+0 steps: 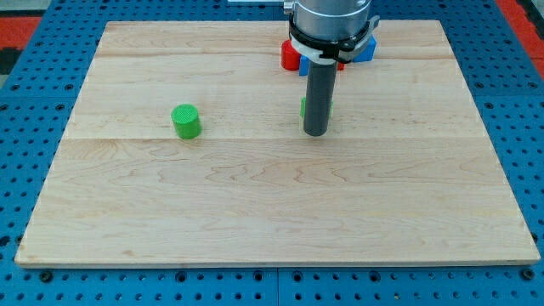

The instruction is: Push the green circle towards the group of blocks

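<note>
A green circle block (186,121) stands alone on the wooden board, left of the middle. My tip (315,133) rests on the board well to the right of it, apart from it. Right behind the rod a second green block (303,106) peeks out, mostly hidden. At the view's top, under the arm, a group of blocks sits together: a red block (291,54), a blue block (365,48) and another blue piece (303,66), all partly hidden by the arm.
The wooden board (272,204) lies on a blue perforated table (34,76). The arm's wide body (330,21) covers the top middle of the view.
</note>
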`<state>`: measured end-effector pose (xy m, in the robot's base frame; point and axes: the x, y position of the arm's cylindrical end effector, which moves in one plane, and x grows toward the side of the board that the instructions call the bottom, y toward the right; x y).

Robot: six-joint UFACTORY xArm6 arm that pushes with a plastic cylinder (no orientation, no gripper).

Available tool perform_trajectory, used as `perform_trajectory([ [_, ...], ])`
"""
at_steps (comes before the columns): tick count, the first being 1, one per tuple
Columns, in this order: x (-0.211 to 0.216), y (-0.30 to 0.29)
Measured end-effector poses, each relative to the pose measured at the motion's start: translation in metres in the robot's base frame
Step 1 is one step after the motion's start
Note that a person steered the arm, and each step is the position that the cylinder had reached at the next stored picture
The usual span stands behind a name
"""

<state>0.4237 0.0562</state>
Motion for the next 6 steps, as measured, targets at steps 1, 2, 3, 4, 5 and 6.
perform_trajectory([
  [1, -0.039, -0.002],
  [2, -0.079, 0.005],
  [3, -0.047, 0.023],
  [4, 0.049, 0.003],
  [5, 0.071, -0.099],
  [6, 0.038, -0.158],
])
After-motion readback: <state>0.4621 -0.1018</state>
